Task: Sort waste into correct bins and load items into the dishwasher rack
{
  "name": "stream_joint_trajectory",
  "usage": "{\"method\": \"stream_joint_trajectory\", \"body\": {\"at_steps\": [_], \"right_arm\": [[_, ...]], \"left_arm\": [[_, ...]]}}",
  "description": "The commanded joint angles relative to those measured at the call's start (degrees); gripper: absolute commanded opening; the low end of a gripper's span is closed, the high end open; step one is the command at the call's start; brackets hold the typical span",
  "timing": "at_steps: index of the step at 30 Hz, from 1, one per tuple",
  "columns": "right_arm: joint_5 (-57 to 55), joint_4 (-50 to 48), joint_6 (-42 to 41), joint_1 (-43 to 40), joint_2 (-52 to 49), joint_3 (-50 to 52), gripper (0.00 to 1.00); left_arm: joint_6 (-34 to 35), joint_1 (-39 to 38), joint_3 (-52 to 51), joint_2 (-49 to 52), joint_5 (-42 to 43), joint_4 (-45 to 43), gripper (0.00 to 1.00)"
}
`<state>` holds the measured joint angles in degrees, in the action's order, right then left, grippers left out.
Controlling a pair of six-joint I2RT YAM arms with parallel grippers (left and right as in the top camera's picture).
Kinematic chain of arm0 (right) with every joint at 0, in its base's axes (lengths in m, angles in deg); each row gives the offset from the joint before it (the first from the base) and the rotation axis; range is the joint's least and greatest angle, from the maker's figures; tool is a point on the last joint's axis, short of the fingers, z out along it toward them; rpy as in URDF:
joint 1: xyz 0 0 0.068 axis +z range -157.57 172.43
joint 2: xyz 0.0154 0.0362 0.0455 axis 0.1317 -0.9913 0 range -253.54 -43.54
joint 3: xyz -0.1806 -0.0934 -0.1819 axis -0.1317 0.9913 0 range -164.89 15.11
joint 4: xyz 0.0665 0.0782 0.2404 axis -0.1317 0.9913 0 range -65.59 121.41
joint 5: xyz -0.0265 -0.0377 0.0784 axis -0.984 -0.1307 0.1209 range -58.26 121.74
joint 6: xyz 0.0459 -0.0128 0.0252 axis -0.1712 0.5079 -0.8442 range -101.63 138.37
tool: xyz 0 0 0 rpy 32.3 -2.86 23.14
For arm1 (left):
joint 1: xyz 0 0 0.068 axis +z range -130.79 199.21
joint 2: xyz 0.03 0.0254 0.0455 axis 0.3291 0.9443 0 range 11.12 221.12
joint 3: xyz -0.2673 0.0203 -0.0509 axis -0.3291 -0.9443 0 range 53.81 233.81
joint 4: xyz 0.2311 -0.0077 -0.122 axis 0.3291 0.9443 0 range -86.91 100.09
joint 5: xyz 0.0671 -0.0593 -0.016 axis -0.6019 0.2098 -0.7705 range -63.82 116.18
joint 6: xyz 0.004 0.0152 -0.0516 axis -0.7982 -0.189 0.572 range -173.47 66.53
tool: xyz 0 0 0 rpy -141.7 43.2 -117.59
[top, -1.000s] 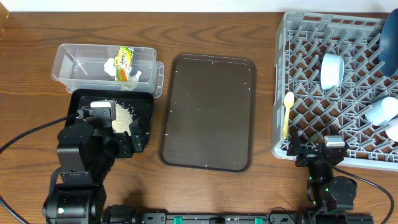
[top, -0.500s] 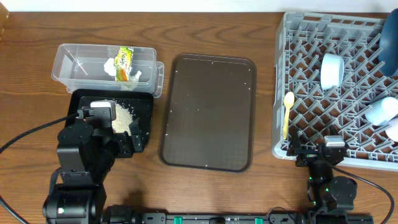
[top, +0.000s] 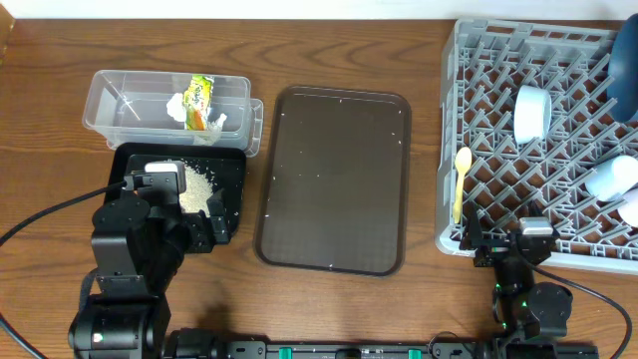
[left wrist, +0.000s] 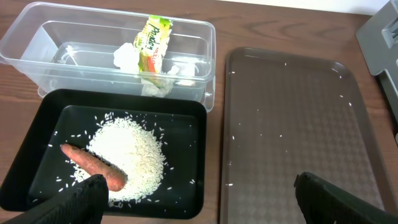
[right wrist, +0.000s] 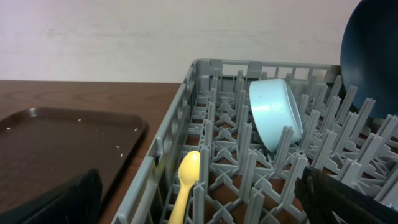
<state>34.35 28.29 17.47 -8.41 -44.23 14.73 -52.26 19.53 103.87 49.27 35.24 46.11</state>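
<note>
White rice [left wrist: 130,155], carrot [left wrist: 93,167] binned lower left; rack [top: 498,80] loaded. Left claw [left wrist: 199,190], right claw [right wrist: 199,186] released, empty. Judged complete; retire arms.

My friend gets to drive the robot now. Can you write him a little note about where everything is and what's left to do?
Left gripper: open, empty, by the black tray.
Right gripper: open, empty, by the near edge of the dishwasher rack.
Waste: tissue and wrapper in the clear tub; rice and carrot in the black tray.
In the rack: yellow spoon, white bowl, dark blue bowl, two cups at the right edge.
Done: sorting and loading look finished.
Left: maybe only a few stray grains on the brown serving tray.
</note>
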Motion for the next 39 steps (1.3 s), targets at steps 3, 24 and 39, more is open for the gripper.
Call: {"method": "stream_joint_trajectory", "body": {"at_steps": [3,24,39], "right_arm": [[0.6,0.2,0.3,-0.5,0.4,0.1,0.99],[0.6,0.2,0.3,-0.5,0.4,0.1,0.99],[0.6,0.2,0.3,-0.5,0.4,0.1,0.99]], "left_arm": [[-0.6,0.1,0.0,0.0,0.4,-0.2,0.97],[-2.3,1.2,-28.0,-21.1,-2.3,-23.1,0.97],[-2.3,2.9,-48.6,-38.1,-6.6,-45.9,0.97]]}}
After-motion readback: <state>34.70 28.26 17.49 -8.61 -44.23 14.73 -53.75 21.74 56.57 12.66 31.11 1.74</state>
